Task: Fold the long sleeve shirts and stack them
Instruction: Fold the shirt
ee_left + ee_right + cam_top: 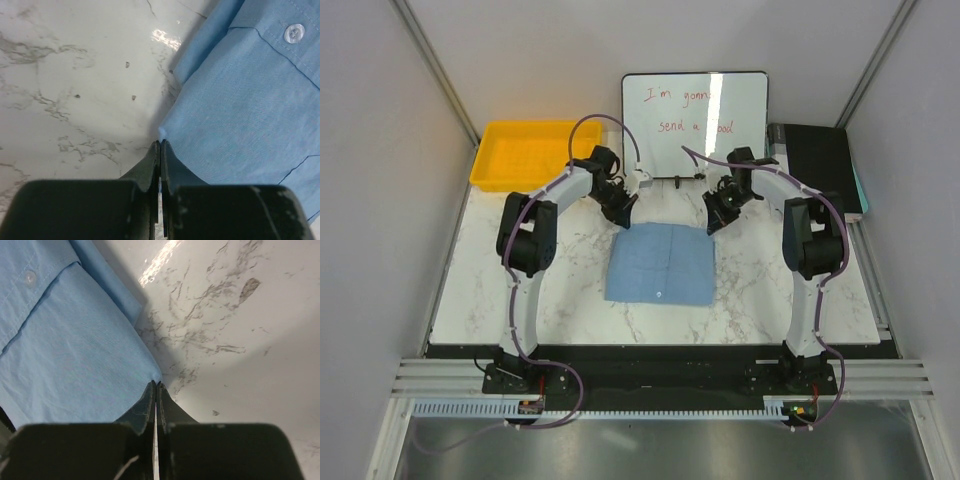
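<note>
1. A light blue long sleeve shirt (pixel 660 263) lies folded into a flat rectangle in the middle of the white marbled table (pixel 550 290). It sits between the two arms and closer to the near half of the tabletop.
2. The left gripper (pixel 620 213) is lowered at the shirt's far left corner. In the left wrist view its fingers (pixel 148 167) are pressed together with only a hairline slit between them. A small tip of blue cloth sits right at their ends, and it appears nipped there.
3. The right gripper (pixel 715 220) is lowered at the shirt's far right corner. In the right wrist view its fingers (pixel 170 410) are likewise closed to a thin line. The cloth's corner meets their tips and looks pinched between them.
4. Both wrist views show a folded layer lying over another along a stitched seam. A pale button (pixel 294 33) is sewn beside that seam.
5. A yellow tray (pixel 520 185) stands at the far left of the table, well apart from the shirt.
6. A whiteboard (pixel 695 110) with red handwriting lies at the far edge behind the grippers.
7. A black case (pixel 820 160) sits at the far right.
</note>
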Robot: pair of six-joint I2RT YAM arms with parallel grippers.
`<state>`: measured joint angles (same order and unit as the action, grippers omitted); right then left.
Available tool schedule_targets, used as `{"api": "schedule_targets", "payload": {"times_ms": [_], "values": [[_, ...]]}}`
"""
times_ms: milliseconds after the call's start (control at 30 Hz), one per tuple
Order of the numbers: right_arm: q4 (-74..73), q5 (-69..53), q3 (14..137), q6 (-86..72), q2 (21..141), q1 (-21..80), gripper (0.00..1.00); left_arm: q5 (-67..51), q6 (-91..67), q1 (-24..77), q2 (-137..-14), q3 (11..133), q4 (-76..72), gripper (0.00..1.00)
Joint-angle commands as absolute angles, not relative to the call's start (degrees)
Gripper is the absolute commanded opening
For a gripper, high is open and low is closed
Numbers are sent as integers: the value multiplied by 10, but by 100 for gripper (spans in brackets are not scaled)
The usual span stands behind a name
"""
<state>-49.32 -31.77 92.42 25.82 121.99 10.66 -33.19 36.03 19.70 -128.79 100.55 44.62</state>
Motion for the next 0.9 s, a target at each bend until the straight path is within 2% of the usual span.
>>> {"api": "schedule_targets", "payload": {"times_ms": [0, 33, 133, 200, 233, 300, 367, 600, 867], "values": [[-440, -278, 951, 225, 1214, 105, 0, -307, 333, 186, -1293, 1042, 438, 2], [-440, -288, 954, 220, 1209, 105, 0, -314, 330, 183, -1288, 1042, 437, 2], [-445, -349, 951, 198, 1190, 105, 16, -351, 324, 184, -1255, 1039, 436, 2], [-443, -375, 944, 179, 1176, 105, 17, -365, 315, 184, -1231, 1031, 437, 2], [-442, -379, 942, 174, 1170, 105, 17, -365, 311, 184, -1225, 1028, 439, 2], [-446, -381, 941, 171, 1163, 105, 6, -362, 315, 185, -1214, 1017, 448, 2], [-439, -381, 938, 164, 1149, 105, 0, -355, 329, 184, -1189, 991, 452, 2], [-439, -376, 945, 161, 1169, 116, 0, -338, 337, 171, -1193, 959, 450, 2], [-386, -298, 944, 135, 1221, 120, 0, -288, 316, 160, -1283, 1033, 442, 2]]}}
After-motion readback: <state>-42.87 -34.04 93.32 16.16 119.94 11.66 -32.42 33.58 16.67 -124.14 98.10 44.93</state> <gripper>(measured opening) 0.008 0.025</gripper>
